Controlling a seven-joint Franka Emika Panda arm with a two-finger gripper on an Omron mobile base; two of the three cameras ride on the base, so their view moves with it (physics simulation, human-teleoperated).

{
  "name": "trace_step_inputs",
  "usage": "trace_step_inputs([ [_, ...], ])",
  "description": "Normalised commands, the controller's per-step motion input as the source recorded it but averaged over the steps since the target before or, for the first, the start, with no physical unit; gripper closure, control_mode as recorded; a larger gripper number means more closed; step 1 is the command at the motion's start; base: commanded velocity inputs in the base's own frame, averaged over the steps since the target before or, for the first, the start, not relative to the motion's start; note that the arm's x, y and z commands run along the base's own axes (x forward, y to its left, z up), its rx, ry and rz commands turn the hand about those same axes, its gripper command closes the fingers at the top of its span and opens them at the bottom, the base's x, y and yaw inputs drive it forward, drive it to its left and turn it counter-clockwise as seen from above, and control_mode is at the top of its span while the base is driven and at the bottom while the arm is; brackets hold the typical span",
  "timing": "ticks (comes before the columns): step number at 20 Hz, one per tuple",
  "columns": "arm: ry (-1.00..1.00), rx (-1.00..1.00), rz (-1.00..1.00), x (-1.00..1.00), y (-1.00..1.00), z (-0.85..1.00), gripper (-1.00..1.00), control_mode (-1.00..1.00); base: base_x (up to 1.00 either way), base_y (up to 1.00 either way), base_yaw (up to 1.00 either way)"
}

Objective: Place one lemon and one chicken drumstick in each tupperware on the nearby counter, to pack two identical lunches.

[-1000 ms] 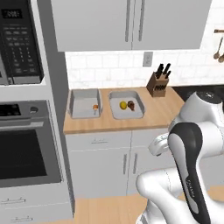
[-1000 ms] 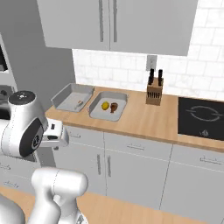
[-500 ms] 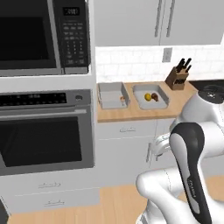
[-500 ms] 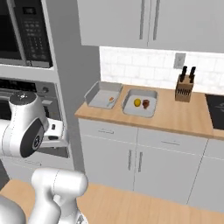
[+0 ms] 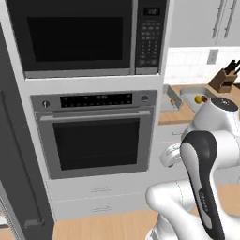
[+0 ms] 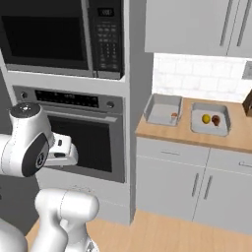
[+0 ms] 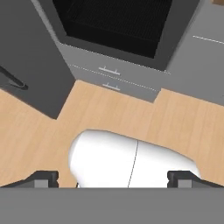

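The base had driven left, toward the oven (image 6: 74, 133), away from the tupperware (image 6: 210, 119); hand (image 7: 112, 177) fully open, empty.

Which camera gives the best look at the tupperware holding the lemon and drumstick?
The right base view: the tupperware sits whole on the counter, with the lemon and the drumstick side by side inside. The left base view shows only part of it, behind the arm. The hand view faces the floor.

wall oven (image 5: 96, 133), microwave (image 5: 84, 35), wood floor (image 7: 109, 113)
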Motion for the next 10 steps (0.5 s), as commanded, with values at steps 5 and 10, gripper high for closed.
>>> trace_step_inputs([
  [5, 0.00, 0.00, 0.00, 0.00, 0.00, 0.00, -1.00, 1.00, -0.61, 0.73, 0.00],
  [10, 0.00, 0.00, 0.00, 0.00, 0.00, 0.00, -1.00, 1.00, -1.00, 0.20, -0.03],
])
